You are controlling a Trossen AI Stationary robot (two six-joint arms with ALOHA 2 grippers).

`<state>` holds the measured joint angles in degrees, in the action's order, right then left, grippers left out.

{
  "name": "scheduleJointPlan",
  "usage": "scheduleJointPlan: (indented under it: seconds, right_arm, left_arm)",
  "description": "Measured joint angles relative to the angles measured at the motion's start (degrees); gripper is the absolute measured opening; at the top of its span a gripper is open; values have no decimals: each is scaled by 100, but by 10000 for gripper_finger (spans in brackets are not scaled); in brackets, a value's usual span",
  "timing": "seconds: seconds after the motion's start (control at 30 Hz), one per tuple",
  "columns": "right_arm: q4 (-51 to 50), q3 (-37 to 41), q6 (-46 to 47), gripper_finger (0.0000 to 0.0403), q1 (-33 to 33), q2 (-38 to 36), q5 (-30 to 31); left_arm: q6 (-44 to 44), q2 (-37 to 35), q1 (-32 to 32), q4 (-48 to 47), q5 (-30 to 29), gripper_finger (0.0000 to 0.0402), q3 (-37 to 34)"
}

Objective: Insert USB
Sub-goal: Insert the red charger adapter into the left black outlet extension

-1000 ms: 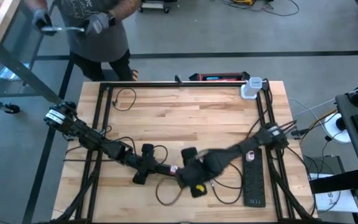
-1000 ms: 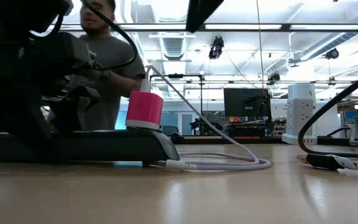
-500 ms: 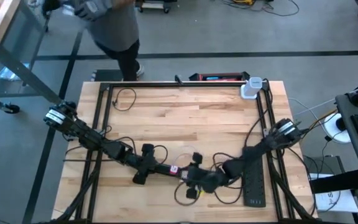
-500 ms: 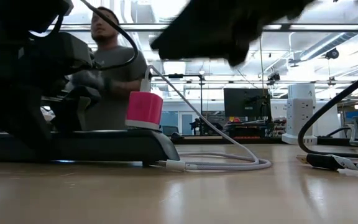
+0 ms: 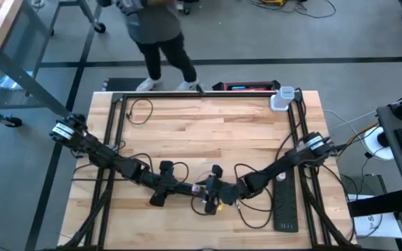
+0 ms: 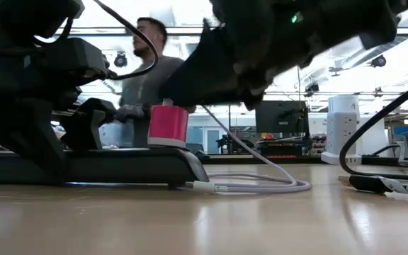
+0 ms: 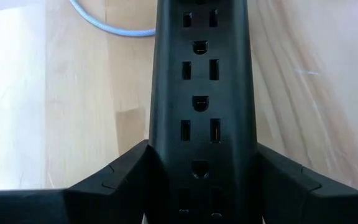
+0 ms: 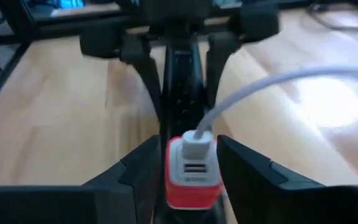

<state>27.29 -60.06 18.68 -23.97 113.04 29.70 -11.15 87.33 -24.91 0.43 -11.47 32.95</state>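
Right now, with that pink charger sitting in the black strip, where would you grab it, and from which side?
Probably by the charger's two flat side faces, low on the body, coming in from the end where the right gripper sits. The cable leaves its top, so that face is blocked, and the left gripper clamps the strip beyond it.

left hand point(image 5: 160, 189): low over bench, fingers clamped | right hand point(image 5: 211, 189): reaching toward left hand, fingers spread
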Motion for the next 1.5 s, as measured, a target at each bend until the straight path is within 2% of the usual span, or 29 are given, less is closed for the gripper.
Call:
scheduleJointPlan:
  seconds: [0.2,0.6,0.73,0.83,1.07,1.37,1.5]
  right_arm:
    - [2,-300,50,159,23,371,95]
    - [-907,-424,393,97,-46,381,50]
    - [-875,-430,34,95,-132,395,69]
    - [-898,-452,-438,105,-144,403,22]
    - [-941,-401,-698,138,-24,364,-120]
    - [-1466,-664,-1810,195,-25,-230,-268]
    - [-1752,-551,-2041,211,12,-795,462]
  left_arm:
    - [-1,0,0,2,1,216,0]
    - [-38,0,0,20,-8,216,2]
    - [-32,-11,7,22,-49,216,2]
    - [-2,-43,17,34,-56,216,2]
    - [73,-234,28,-100,-111,216,-11]
    - [-39,-566,39,-559,-347,218,-15]
    - [-153,-614,86,-644,-393,220,-64]
